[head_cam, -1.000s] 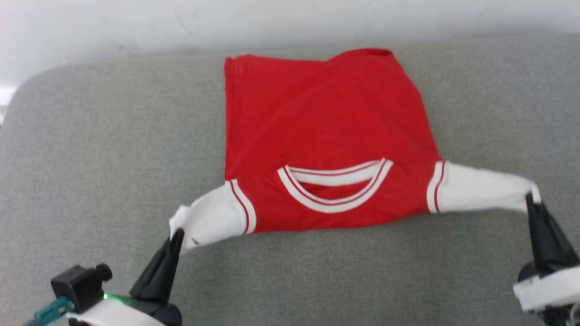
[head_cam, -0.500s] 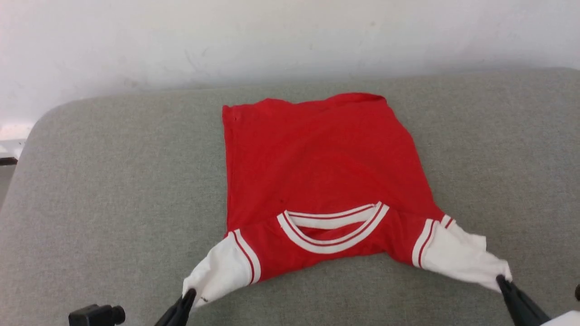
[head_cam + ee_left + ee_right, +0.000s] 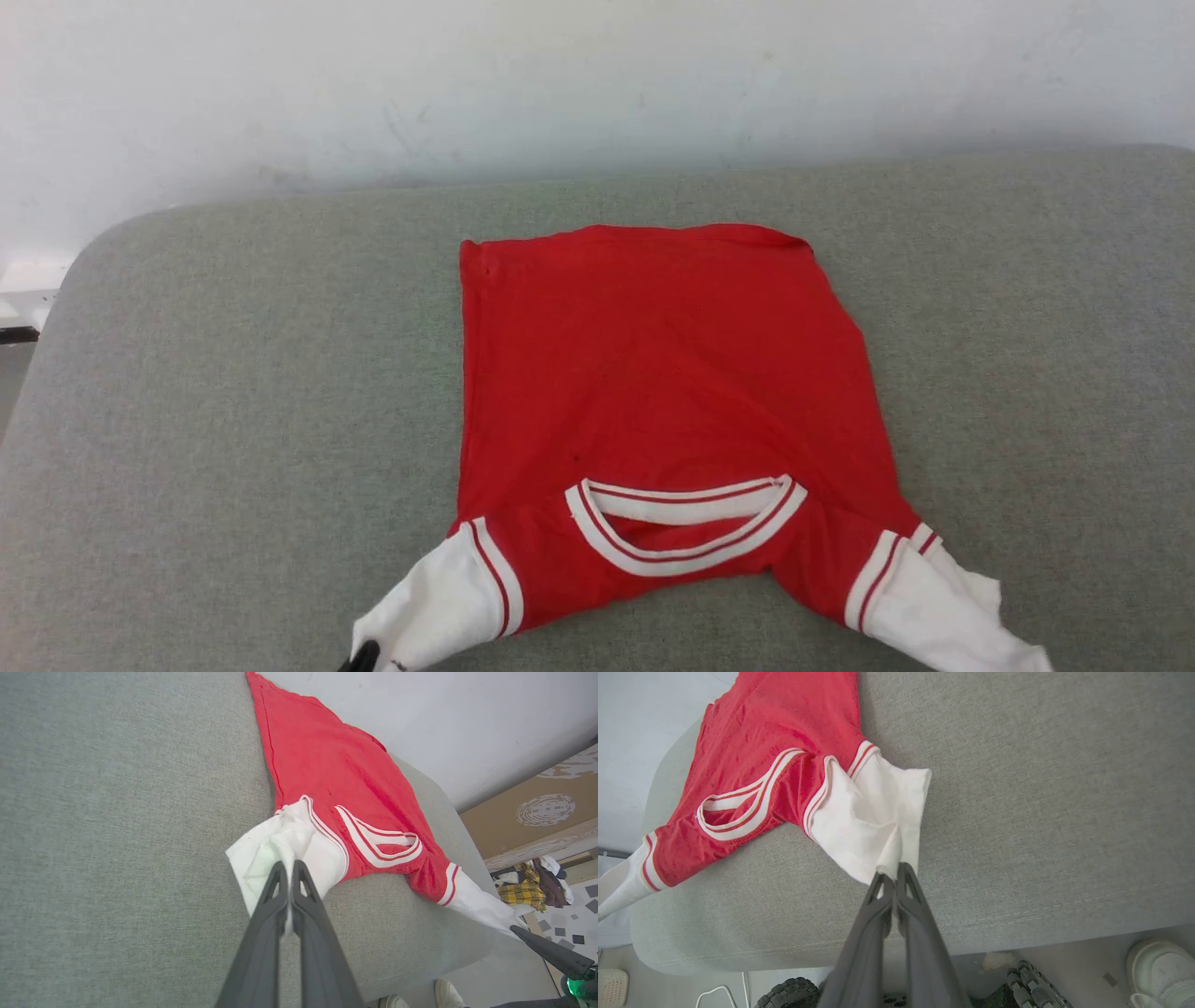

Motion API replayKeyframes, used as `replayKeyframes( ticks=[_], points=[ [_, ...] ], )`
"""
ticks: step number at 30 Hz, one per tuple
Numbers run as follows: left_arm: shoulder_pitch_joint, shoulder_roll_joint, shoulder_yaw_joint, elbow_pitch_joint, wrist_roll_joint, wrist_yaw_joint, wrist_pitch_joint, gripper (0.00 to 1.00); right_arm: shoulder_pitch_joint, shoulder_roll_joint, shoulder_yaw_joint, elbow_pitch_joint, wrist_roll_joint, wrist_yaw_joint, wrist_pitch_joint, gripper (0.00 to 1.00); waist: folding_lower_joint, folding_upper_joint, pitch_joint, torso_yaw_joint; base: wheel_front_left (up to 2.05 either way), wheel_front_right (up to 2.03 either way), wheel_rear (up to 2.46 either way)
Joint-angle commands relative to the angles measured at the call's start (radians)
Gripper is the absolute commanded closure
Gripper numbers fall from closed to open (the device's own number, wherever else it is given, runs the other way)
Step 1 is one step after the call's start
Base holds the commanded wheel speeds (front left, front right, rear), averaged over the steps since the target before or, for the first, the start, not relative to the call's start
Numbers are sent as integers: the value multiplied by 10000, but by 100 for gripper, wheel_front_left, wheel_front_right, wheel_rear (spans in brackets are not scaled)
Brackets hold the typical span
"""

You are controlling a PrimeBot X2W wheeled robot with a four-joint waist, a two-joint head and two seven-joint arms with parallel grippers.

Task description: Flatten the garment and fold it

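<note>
The garment (image 3: 653,373) is a red T-shirt with white sleeves, lying on a grey cushioned surface (image 3: 233,373) with its striped collar (image 3: 686,527) toward me and its plain side up. My left gripper (image 3: 288,868) is shut on the end of the white left sleeve (image 3: 280,854); its dark tip (image 3: 362,658) peeks in at the head view's bottom edge. My right gripper (image 3: 893,870) is shut on the end of the white right sleeve (image 3: 873,816). Both sleeves slant toward the near edge of the surface.
A white wall (image 3: 560,84) runs behind the surface. The surface's rounded near edge (image 3: 784,947) drops to the floor, where a white shoe (image 3: 1162,966), a dark wheel (image 3: 789,994) and a pile of clothes (image 3: 532,882) lie.
The head camera has tilted up, so the whole picture slid down. Both grippers drew the sleeves back toward me, and the T-shirt's near part now sags between them.
</note>
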Motion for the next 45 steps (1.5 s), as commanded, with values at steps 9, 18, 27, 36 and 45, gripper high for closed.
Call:
replayKeyframes(
  ticks=[9, 18, 27, 36, 45],
  points=[
    [-496, 84, -181, -421, 416, -117, -142, 100, -764, -124, -324, 285, -1585, -7, -906, 100, 0, 0, 349, 160, 0, 0, 0],
    [-1748, 124, -646, -508, 809, -418, 233, 100, -2477, -484, 397, 2714, -2741, -7, -1556, 100, 0, 0, 1014, 419, 0, 0, 0],
    [-2273, 121, -804, -486, 918, -497, 398, 100, -3520, -488, 731, 5142, -3023, -7, -1945, 85, 0, 0, 1035, 540, 0, 0, 0],
    [-1981, 46, -913, -442, 927, -403, 302, 100, -3222, -441, 93, 3585, -2382, -7, -1784, 0, 0, 0, 737, 463, 0, 0, 0],
    [-2269, -39, -930, -619, 1054, -547, 48, 100, -5592, -1339, -395, 515, -2582, -7, -1046, 0, 0, 0, 1701, 574, 0, 0, 0]
  ],
)
